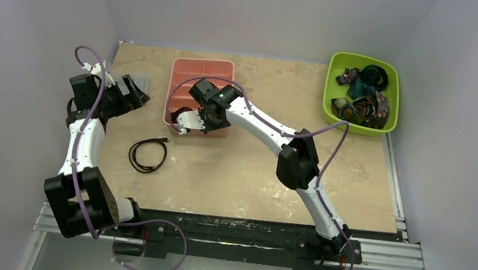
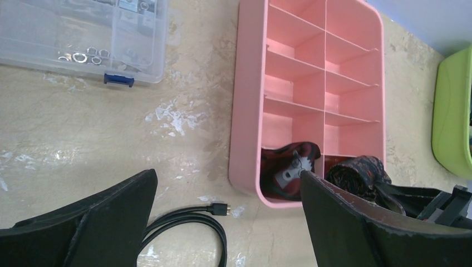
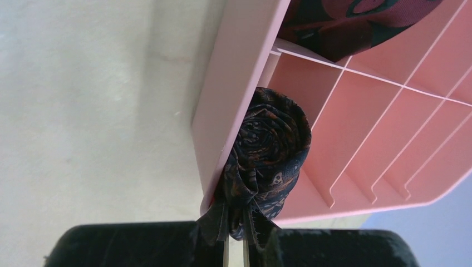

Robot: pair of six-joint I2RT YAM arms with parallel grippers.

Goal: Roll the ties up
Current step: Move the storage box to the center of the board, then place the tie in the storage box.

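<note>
I judge the placing step is in hand: the right tool is clamped on the dark brown patterned rolled fabric tie, which sits in a corner compartment of the pink plastic divided tray, while the left tool stands wide apart, so next it must release and lift gently.

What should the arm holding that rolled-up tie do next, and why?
Probably ease the roll slightly inward, clear of the wall, before letting go. The right gripper is shut on the rolled tie, which sits at a corner compartment of the pink tray but appears to overlap its outer wall.
</note>
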